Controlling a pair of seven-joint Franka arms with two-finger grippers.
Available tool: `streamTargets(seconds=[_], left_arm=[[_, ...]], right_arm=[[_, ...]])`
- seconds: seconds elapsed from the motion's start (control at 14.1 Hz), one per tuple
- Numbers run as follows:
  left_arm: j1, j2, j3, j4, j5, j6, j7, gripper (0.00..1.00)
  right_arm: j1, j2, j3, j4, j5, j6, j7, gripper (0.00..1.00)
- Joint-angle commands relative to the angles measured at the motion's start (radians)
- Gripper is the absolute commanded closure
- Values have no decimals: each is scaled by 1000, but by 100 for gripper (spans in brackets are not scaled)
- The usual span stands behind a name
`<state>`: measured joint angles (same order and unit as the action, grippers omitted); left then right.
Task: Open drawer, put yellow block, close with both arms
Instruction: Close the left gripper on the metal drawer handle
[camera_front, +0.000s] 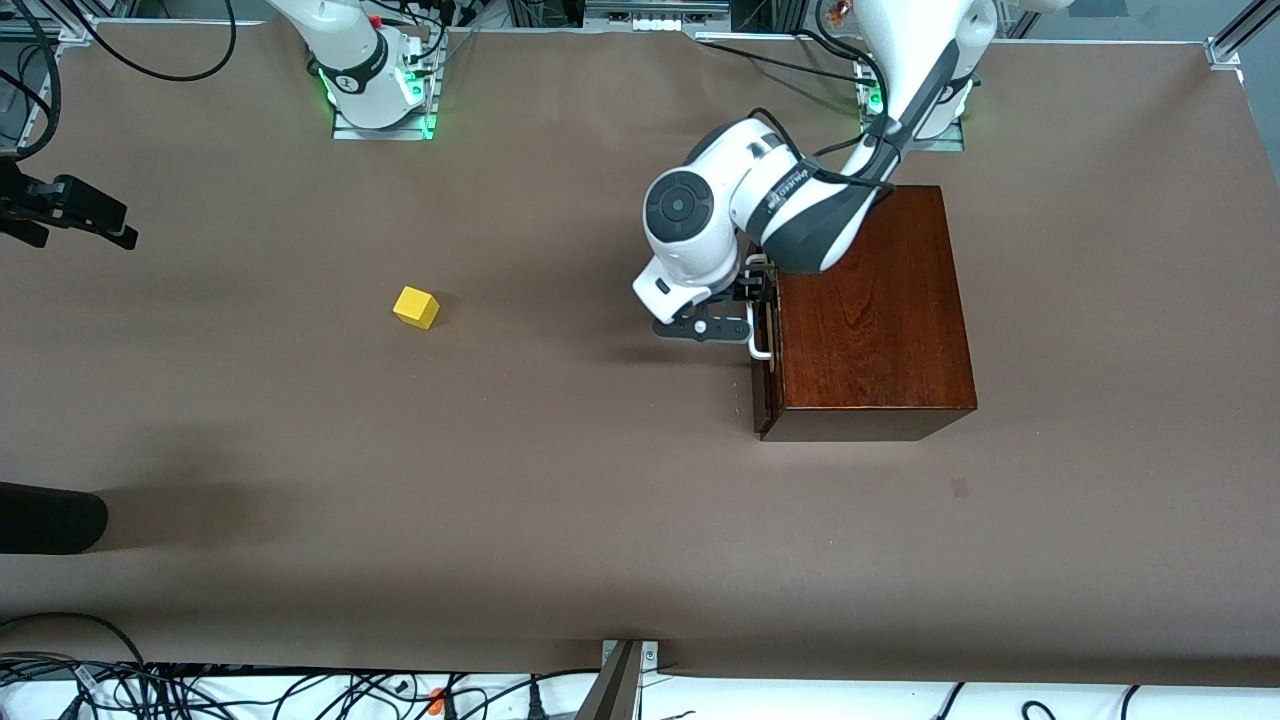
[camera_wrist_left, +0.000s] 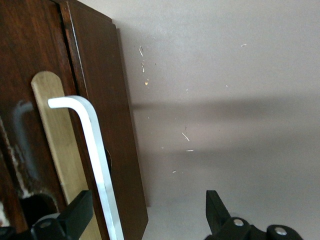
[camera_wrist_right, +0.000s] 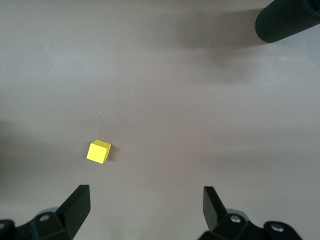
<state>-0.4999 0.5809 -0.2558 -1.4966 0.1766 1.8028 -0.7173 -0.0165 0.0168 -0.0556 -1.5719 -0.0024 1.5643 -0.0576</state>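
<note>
The dark mahogany box (camera_front: 870, 310) stands toward the left arm's end of the table. Its drawer (camera_front: 765, 395) sits close against the box front, with a white bar handle (camera_front: 757, 345) (camera_wrist_left: 95, 145). My left gripper (camera_front: 758, 298) (camera_wrist_left: 147, 212) is open at the handle. One finger (camera_wrist_left: 75, 215) is between the bar and the drawer front (camera_wrist_left: 112, 125), the other (camera_wrist_left: 216, 210) is out over the table. The yellow block (camera_front: 416, 307) (camera_wrist_right: 98, 151) lies alone on the table toward the right arm's end. My right gripper (camera_front: 85, 228) (camera_wrist_right: 146, 205) hangs open and empty high above the table.
A black cylinder (camera_front: 50, 520) (camera_wrist_right: 287, 20) juts in over the table edge at the right arm's end, nearer the front camera than the block. Brown table cover (camera_front: 600, 480) stretches between block and box. Cables (camera_front: 200, 690) lie along the nearest edge.
</note>
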Motion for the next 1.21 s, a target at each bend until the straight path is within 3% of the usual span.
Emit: streamTargets(seconds=[0.0, 1.13], left_arm=[[12, 4, -5, -8, 27, 18, 18, 0], [8, 30, -8, -34, 49, -3, 16, 0]], right_arm=[[-7, 5, 5, 23, -7, -17, -2, 0], [-8, 5, 5, 24, -5, -17, -2, 0]])
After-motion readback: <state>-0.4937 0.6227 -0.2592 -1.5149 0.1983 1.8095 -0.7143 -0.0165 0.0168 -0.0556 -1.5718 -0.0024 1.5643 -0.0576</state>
